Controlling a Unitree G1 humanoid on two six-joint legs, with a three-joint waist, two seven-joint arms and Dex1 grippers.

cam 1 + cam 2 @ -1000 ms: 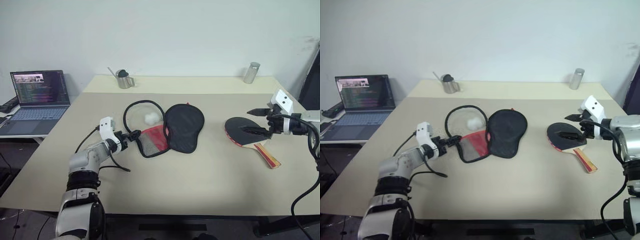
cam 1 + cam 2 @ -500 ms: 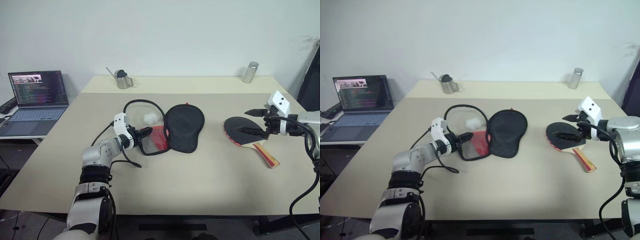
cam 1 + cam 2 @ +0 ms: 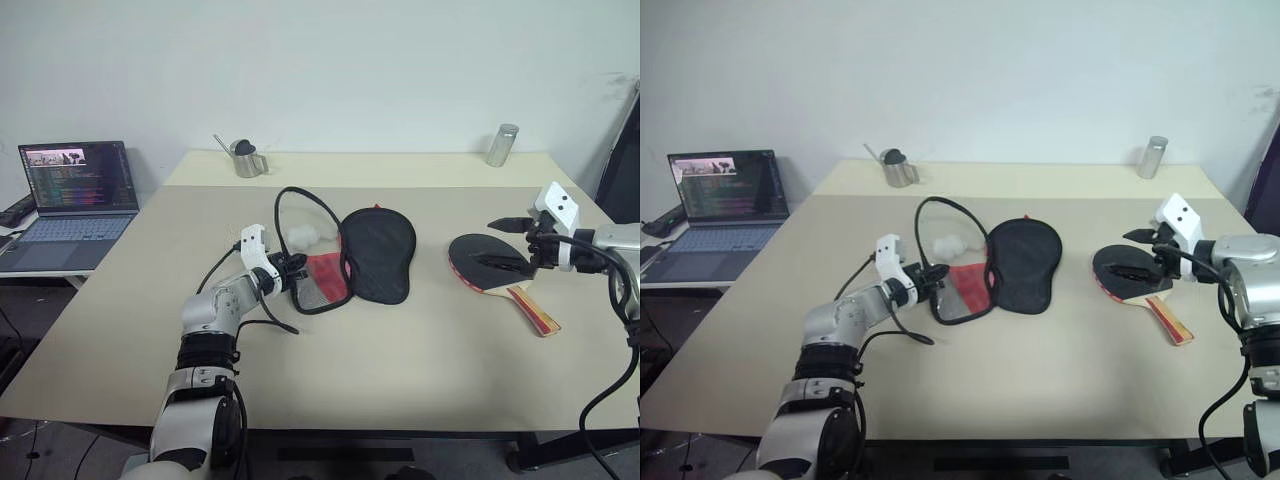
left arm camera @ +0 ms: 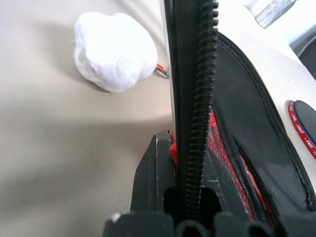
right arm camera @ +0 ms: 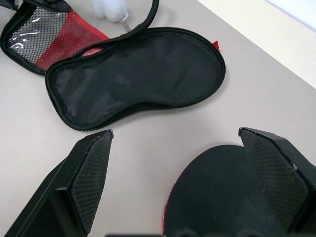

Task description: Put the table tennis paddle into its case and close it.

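The case (image 3: 377, 255) lies open at mid-table, its black half flat and its red mesh half (image 3: 325, 280) beside it. My left gripper (image 3: 290, 270) is shut on the case's zipper rim (image 4: 197, 74), which stands up in a loop off the table. The table tennis paddle (image 3: 472, 258) lies flat at the right, black face up, handle (image 3: 535, 310) toward the front edge. My right gripper (image 5: 176, 132) hovers open well above the table by the paddle, nothing between its fingers.
A white fluffy ball (image 4: 113, 59) lies by the case's rim. A metal pitcher (image 3: 245, 158) and a metal can (image 3: 502, 145) stand along the table's back edge. An open laptop (image 3: 75, 190) sits on a lower surface to the left.
My left gripper went from open to shut on the case's zipper rim and moved right, raising the rim and nudging the case rightward. The right arm kept still.
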